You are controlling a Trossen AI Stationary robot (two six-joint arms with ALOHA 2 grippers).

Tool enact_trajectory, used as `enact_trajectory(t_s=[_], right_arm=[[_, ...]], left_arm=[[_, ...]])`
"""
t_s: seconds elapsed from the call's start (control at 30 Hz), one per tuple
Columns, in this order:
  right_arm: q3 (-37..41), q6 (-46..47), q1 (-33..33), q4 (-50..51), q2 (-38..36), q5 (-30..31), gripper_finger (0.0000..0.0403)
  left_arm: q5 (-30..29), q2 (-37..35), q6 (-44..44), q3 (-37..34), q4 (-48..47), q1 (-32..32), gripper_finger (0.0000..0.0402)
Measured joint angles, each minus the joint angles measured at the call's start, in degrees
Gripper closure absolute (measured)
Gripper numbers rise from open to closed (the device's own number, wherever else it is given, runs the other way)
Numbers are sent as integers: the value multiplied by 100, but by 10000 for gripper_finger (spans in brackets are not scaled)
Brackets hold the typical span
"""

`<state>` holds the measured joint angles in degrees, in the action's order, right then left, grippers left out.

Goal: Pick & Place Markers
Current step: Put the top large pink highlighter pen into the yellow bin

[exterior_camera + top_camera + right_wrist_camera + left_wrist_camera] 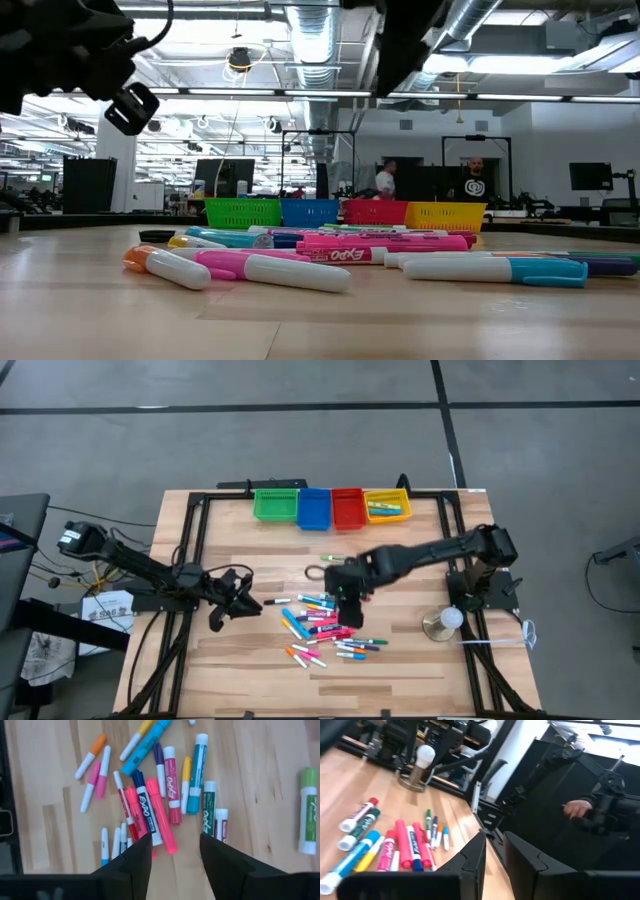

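The markers (322, 628) lie loose in a pile on the wooden table, in pink, blue, orange, green and white. In the right wrist view the markers (157, 795) lie flat right under the camera. The low view shows the markers (300, 262) side on. My right gripper (348, 603) hangs above the pile's far-right part, and in its wrist view my right gripper (175, 847) is open, with a pink marker's end (167, 842) below the gap. My left gripper (228, 608) waits left of the pile, held off the table. In its own view my left gripper (494, 851) is open by a narrow gap and empty.
Four bins stand in a row at the far edge: green (275, 504), blue (314, 508), red (347, 508) and yellow (387, 506), the yellow one holding markers. A white ball on a brass base (445, 622) stands right of the pile. One green marker (335, 558) lies apart. People stand beyond the table (385, 180).
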<state>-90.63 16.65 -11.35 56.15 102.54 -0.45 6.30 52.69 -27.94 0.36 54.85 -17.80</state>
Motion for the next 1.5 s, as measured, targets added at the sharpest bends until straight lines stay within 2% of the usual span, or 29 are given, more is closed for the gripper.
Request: enact_trajectory(t_s=[0.17, 0.3, 0.6, 0.87, 1.13, 1.5], right_arm=[[-13, 95, -491, -80, 101, 713, 253], [-6, 95, -693, -168, 445, 945, 257], [0, 223, -768, 49, 1311, 770, 276], [-6, 240, -702, 42, 1666, 676, 280], [-4, -677, -653, 124, 1687, 679, 280], [-1, -1264, -549, 361, 1886, 619, 280]], left_arm=[[-6, 0, 0, 0, 0, -173, 335], [-14, -2, 0, 0, 2, -259, 335], [-25, 82, -282, -2, 17, -328, 335], [-25, 103, -293, -2, 4, -332, 335], [-24, 103, -297, -2, 4, -332, 335], [-24, 106, -276, -2, 5, -332, 335]])
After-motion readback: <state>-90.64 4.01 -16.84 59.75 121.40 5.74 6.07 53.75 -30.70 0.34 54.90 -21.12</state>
